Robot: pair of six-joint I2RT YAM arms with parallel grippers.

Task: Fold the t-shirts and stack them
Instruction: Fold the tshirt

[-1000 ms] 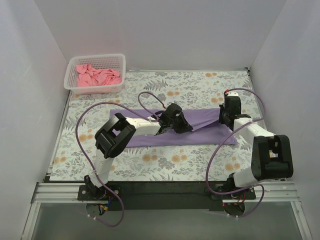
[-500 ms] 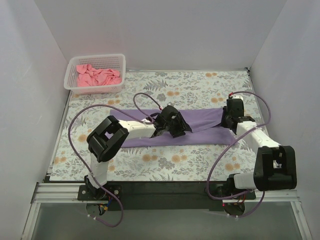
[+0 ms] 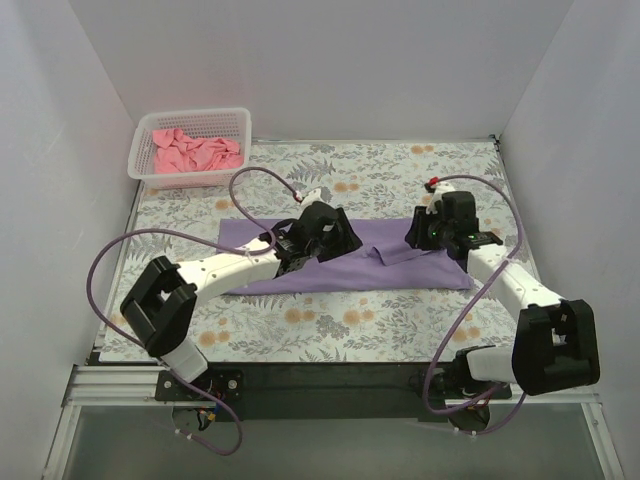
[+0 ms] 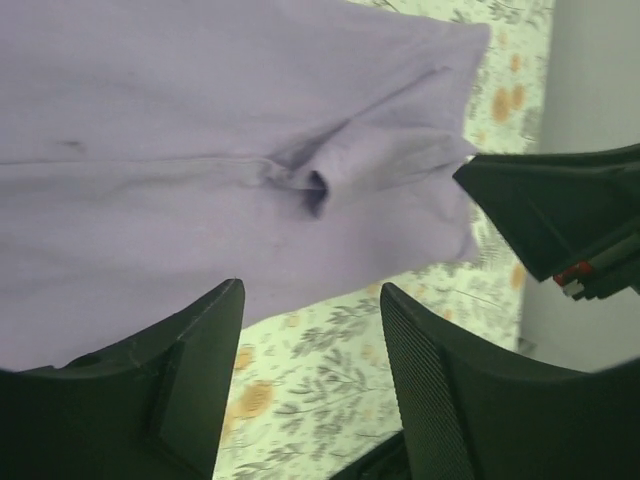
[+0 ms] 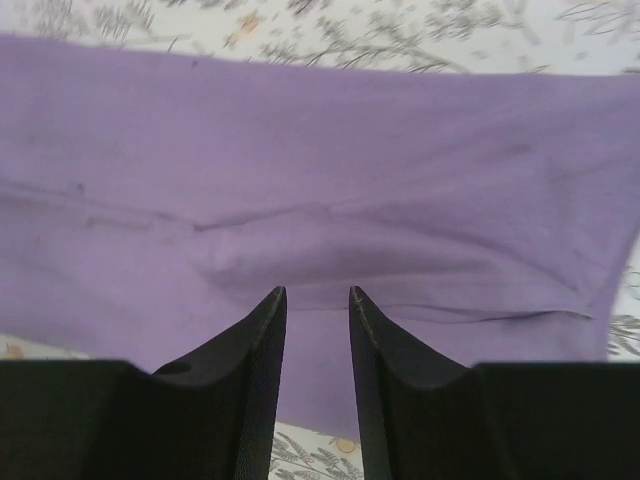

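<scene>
Lavender t-shirt, a creased folded band across the counter, has free margins around; left tool and right tool gape empty.

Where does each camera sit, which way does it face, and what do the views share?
Top external: high behind the arm bases, looking down on the floral tablecloth, the purple t-shirt and the far-left basket; the left arm and right arm show whole.
Left wrist: on the left arm, looking past the open left gripper at the t-shirt's bunched fold.
Right wrist: on the right arm, looking past the open right gripper at the same t-shirt.
Shared: all three show the purple t-shirt on the tablecloth.
</scene>
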